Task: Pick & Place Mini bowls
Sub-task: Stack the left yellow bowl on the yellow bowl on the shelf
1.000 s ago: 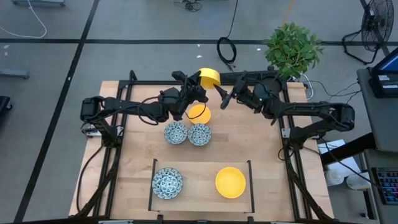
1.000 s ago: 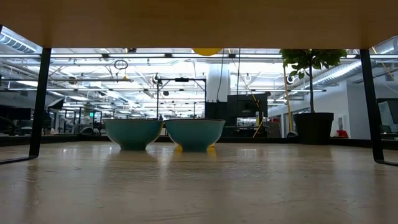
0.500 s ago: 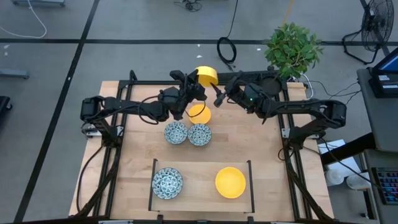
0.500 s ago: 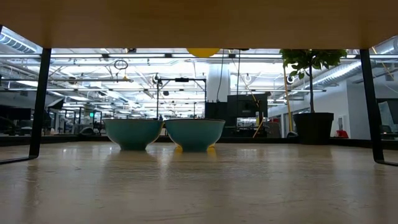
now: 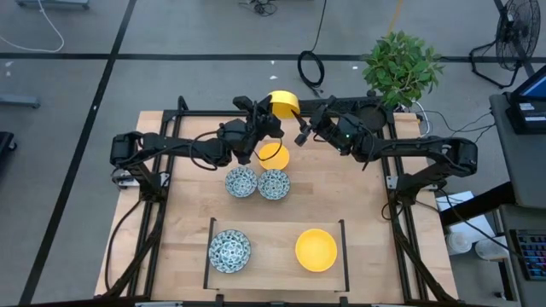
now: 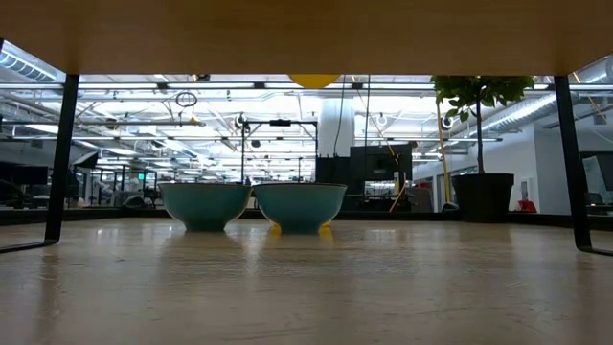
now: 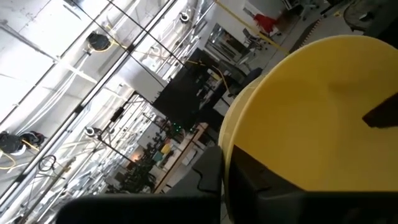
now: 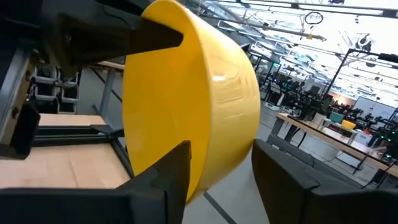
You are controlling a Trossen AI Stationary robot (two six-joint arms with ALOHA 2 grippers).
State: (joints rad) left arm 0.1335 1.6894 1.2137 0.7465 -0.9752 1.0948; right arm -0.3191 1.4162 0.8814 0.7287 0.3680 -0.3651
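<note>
One yellow mini bowl (image 5: 284, 104) hangs in the air over the table's far edge, on its side, held by my left gripper (image 5: 270, 118). In the low view only its underside (image 6: 313, 80) shows. My right gripper (image 5: 299, 135) is open on the bowl's right; in its wrist view its fingers stand on either side of the bowl's rim. A second yellow bowl (image 5: 273, 155) and two blue-patterned bowls (image 5: 241, 182) (image 5: 274, 184) rest on the table. A patterned bowl (image 5: 229, 251) and a yellow bowl (image 5: 316, 250) sit in the black-framed tray (image 5: 345, 247). My left gripper holds the lifted yellow bowl by its rim (image 7: 225, 140), one finger (image 8: 134, 34) on the outer wall and the other inside the hollow. It comes from the table's left. The bowl is clear of the table, tipped on its side. My right gripper: I cannot tell whether its fingers touch the bowl.
A dark pot with a green plant (image 5: 399, 66) stands at the table's far right corner, behind my right arm. The tray's black frame takes up the near middle of the table. Bare wood lies left and right of the grouped bowls.
My right gripper has moved a little toward the table's left, closing in on the held yellow bowl until its fingers flank the bowl's rim. The bowl in my left gripper has shifted slightly left. The bowls on the table have stayed put.
</note>
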